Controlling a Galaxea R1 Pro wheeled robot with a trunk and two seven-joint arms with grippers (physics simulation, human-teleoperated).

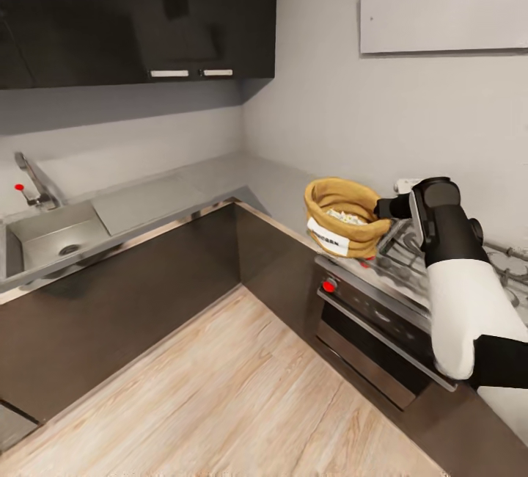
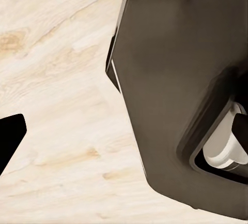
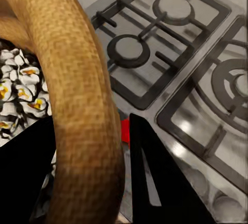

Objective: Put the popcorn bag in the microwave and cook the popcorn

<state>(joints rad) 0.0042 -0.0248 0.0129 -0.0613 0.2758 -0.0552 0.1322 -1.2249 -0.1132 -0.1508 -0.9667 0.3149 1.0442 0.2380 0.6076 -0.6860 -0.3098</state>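
— How is the right arm (image 1: 469, 301) finished?
— A white shell is seen, capped by a black wrist section.
— And the right gripper (image 3: 90, 177)?
— Flat, matte black fingers (image 3: 155, 177) are shown.

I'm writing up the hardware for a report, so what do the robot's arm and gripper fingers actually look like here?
In the head view, the right arm has a smooth white rounded forearm shell, then a glossy black wrist section narrowing to a black gripper. The right wrist view shows flat, black, wedge-shaped fingers, one with a pale grey strip along its face. No cables or markings are visible.
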